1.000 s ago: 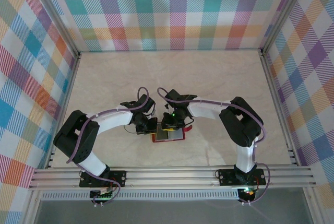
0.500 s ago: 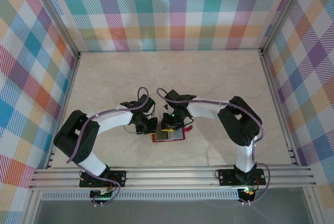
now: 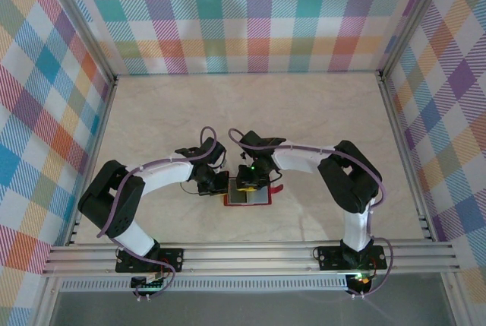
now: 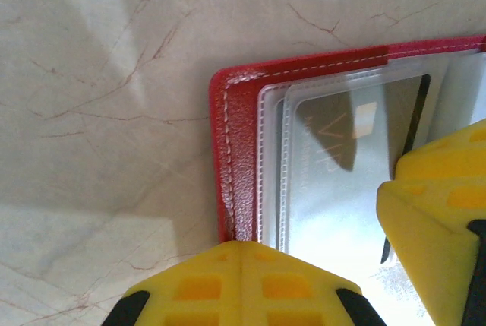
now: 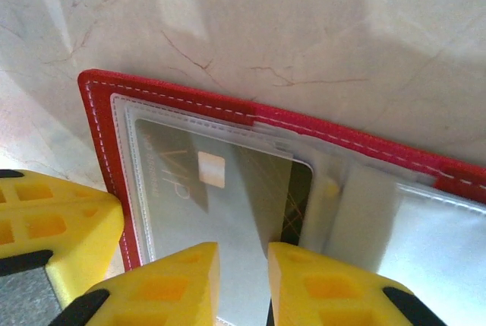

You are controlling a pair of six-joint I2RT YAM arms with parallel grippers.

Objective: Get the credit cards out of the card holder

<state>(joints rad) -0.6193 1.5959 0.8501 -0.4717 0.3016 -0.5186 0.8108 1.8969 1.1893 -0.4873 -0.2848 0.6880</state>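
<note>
Top view, place: the card holder (image 3: 247,197) is lying open on the table (image 3: 319,121), close to its near edge and about midway between its left and right edges.
Top view, arms: I am reaching over the holder with both arms, my left gripper (image 3: 218,184) at its left side and my right gripper (image 3: 246,185) above its far part.
Left wrist, grip: my left gripper (image 4: 241,246) is staying fully together, with its tips pressing at the red stitched border.
Left wrist, card: a credit card (image 4: 342,151) is sitting inside a clear sleeve (image 4: 271,159).
Right wrist, grip: my right gripper (image 5: 243,257) is standing a little apart, tips resting on the card (image 5: 220,197), clamping nothing that I can see.
Handling, my judgement: the card is looking thin, stiff, light and smooth, and the holder soft and easy to push. Lying flat, the card is offering no edge, so I am thinking to slide it out by its black-band end and pinch there, with the left pinning the holder.
</note>
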